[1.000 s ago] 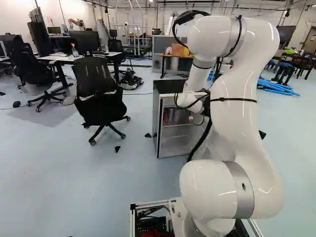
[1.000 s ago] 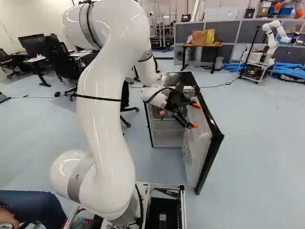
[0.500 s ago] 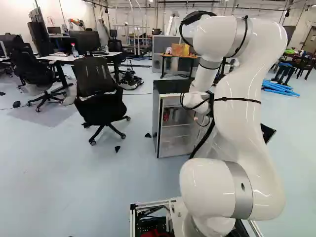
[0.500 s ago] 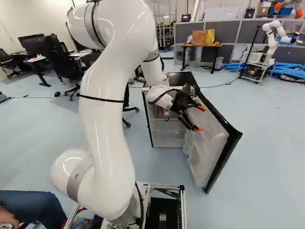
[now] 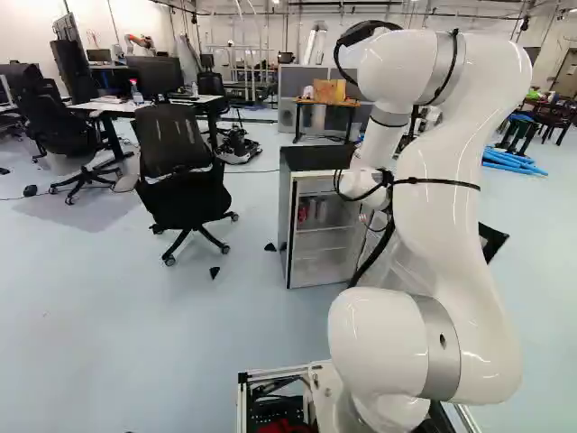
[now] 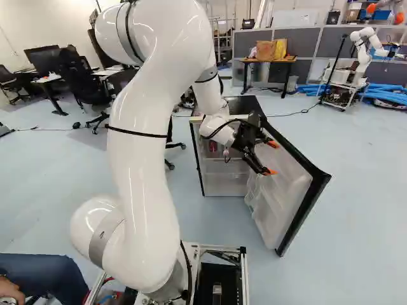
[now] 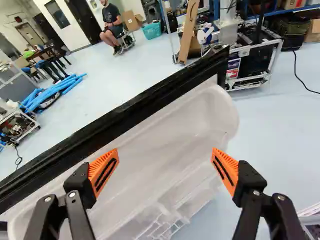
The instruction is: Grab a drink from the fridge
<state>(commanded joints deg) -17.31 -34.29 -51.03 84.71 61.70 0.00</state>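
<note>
In the right base view my gripper (image 6: 272, 158) stands at the inner side of the open fridge door (image 6: 286, 197). Seen from the wrist, the gripper (image 7: 165, 170) is open, its orange pads wide apart. The door's white shelf liner (image 7: 165, 145) lies ahead of and below them, with nothing gripped; whether a finger touches it I cannot tell. The small fridge (image 5: 306, 230) stands beyond the arm in the left base view, its door swung out. Red and silvery cans (image 5: 311, 210) sit on its upper shelf.
An office chair (image 5: 176, 171) is left of the fridge in the left base view. A table with bags (image 6: 270, 60) and another robot (image 6: 362, 57) stand farther back. A person's leg (image 6: 44, 273) is close beside the base.
The fridge door has swung farther open, away from the fridge. My arm and gripper have moved the same way, to the right in the base views. The base has stayed put.
</note>
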